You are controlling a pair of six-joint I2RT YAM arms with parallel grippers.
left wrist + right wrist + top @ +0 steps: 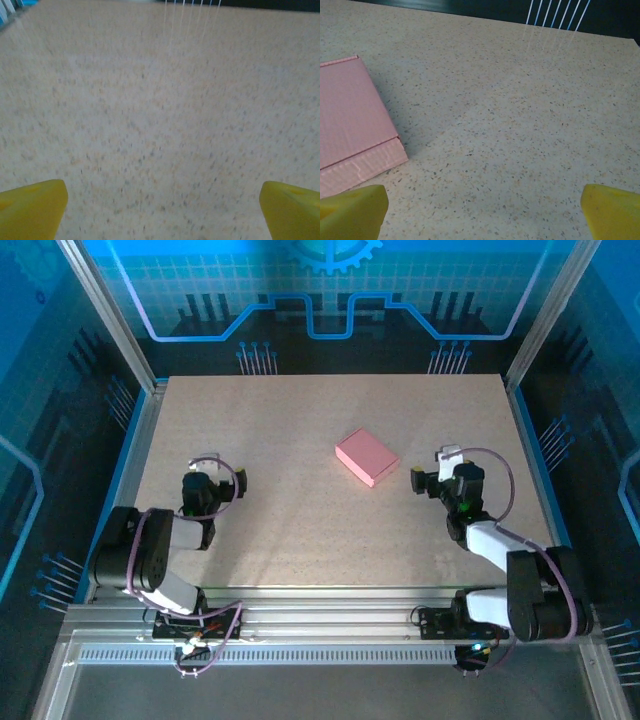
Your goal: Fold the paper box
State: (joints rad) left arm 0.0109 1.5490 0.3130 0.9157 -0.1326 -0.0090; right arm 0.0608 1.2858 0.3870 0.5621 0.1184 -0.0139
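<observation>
Gaping wide, empty: L pincer (163,201) | R pincer (485,206) same | paper box (366,457) untouched

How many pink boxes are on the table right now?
1. The paper box lies folded flat on the table, right of centre, just left of the right gripper; its corner shows at the left of the right wrist view. No other seems hidden.

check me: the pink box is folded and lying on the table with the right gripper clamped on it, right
Not clamped: the right gripper is open, beside the paper box without touching it, as the top external view shows. The box is folded, lying on the table.
</observation>
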